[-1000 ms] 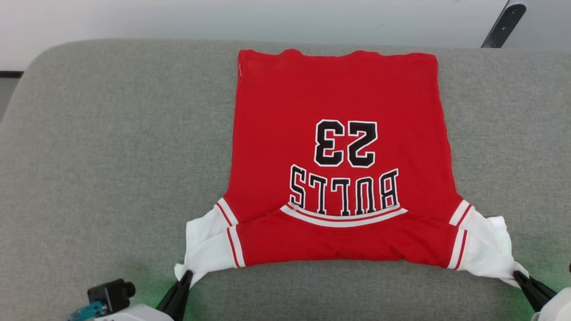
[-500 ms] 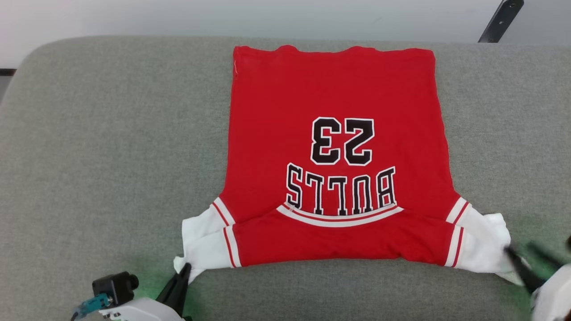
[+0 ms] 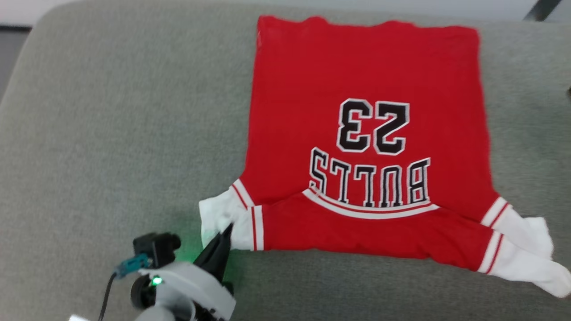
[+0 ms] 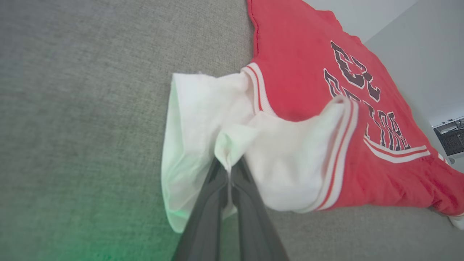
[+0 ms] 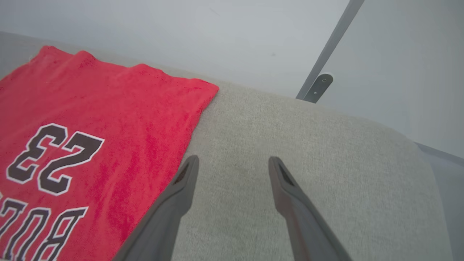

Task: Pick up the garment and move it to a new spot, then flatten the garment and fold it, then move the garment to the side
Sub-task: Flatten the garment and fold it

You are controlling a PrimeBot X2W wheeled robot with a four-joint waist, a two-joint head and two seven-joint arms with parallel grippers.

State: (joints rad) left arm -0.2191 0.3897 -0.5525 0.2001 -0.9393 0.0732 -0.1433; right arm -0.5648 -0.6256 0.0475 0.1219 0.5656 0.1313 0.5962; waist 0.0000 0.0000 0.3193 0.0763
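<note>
left pincer clamped on the garment (fingers together), right pincer spread wide

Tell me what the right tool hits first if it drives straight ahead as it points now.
Probably bare grey cushion: the open right tool points past the garment's edge, which lies off to one side. Height above the cushion is unclear.

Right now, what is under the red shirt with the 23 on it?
The garment lies on the grey cushion, which shows all around it. Its near edge is folded over onto itself. Whatever sits beneath the cloth is covered, so I cannot tell.
</note>
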